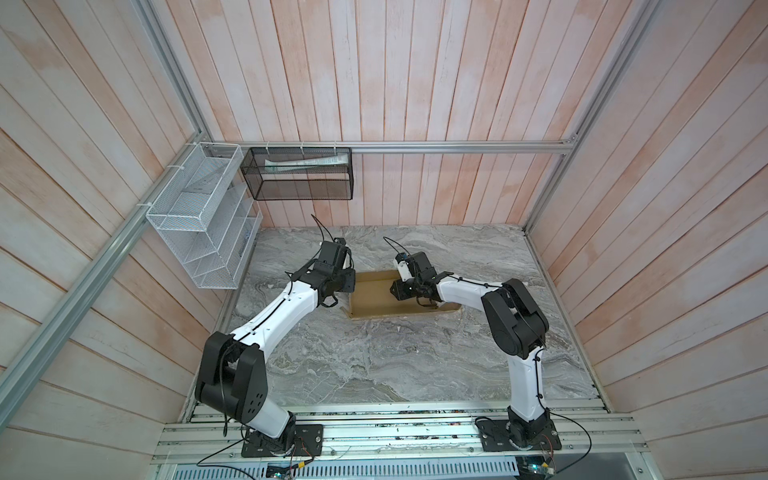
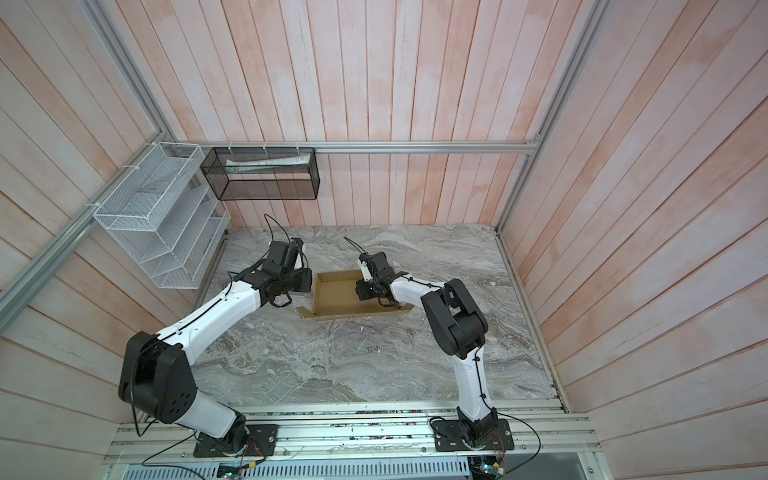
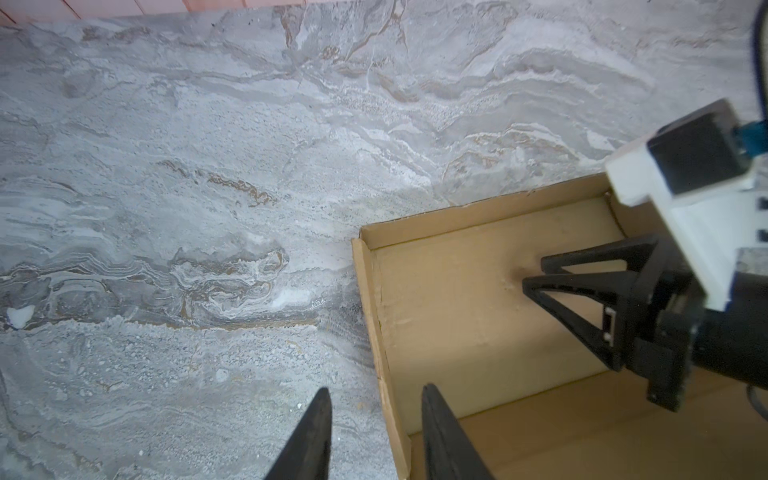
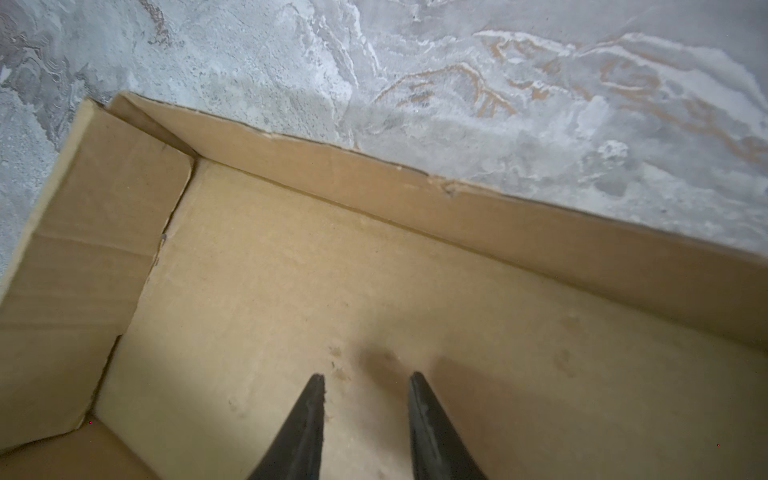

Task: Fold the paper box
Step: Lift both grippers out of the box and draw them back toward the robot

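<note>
Tan-brown corrugated cardboard paper box [image 1: 374, 296], shallow open tray, lying on grey marbled tabletop [image 1: 374, 365], slightly toward 12 o'clock from table centre in both top views. Box walls at 9 and 12 o'clock standing upright. Left gripper [image 3: 374, 395] hanging at box's 9 o'clock end, black fingers spread, well above the box; clamping nothing. Right gripper [image 4: 365, 378] reaching in from 3 o'clock, fingers parted, tips pointing at bare box floor near its middle; holding nothing.

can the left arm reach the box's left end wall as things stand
Likely yes: the left pincer hangs open high above that end of the paper box; nothing else is in the way.
</note>
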Robot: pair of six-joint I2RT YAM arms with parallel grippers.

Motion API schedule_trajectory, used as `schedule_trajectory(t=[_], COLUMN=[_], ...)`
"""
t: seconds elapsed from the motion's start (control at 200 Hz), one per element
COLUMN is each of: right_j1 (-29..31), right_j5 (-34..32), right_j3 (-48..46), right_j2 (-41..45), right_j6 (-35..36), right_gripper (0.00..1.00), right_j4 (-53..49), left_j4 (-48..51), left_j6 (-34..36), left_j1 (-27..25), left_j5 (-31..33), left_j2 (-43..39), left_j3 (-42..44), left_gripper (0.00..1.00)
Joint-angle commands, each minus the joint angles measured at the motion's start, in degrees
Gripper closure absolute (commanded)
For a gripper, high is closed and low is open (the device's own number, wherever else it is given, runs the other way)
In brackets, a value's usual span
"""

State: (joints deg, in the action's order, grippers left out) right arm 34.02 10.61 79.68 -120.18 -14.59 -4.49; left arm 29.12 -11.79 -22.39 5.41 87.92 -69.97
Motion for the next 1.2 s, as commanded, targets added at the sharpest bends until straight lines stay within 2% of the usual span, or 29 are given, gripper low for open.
schedule_trajectory(t=[0.0, 0.52, 0.75, 1.015, 1.19], right_j1=[-0.30, -1.82, -1.80, -1.82, -1.82], right_j5=[0.28, 1.19, -0.74, -4.71, -7.71], right_j3=[2.13, 7.79, 7.72, 5.39, 0.95], right_j2=[-1.52, 1.01, 7.35, 16.86, 22.82], right_j6=[0.08, 0.75, 1.49, 2.90, 2.97], right_gripper=[0.65, 0.65, 0.65, 0.64, 0.64], right_j4=[-1.63, -5.04, -7.59, -11.72, -11.72], left_j4=[-0.43, 1.30, 2.10, 4.34, 6.79], left_j6=[-0.05, -1.54, -3.09, -5.32, -6.63], left_j1=[0.33, 0.86, 0.86, 0.37, -3.32], left_j5=[1.08, 1.31, -0.51, -5.70, -3.59], left_j2=[-3.52, -19.01, -28.68, -36.71, -40.56], left_j3=[0.48, 5.17, 8.22, 11.46, 14.47], left_gripper=[0.61, 0.61, 0.61, 0.61, 0.62])
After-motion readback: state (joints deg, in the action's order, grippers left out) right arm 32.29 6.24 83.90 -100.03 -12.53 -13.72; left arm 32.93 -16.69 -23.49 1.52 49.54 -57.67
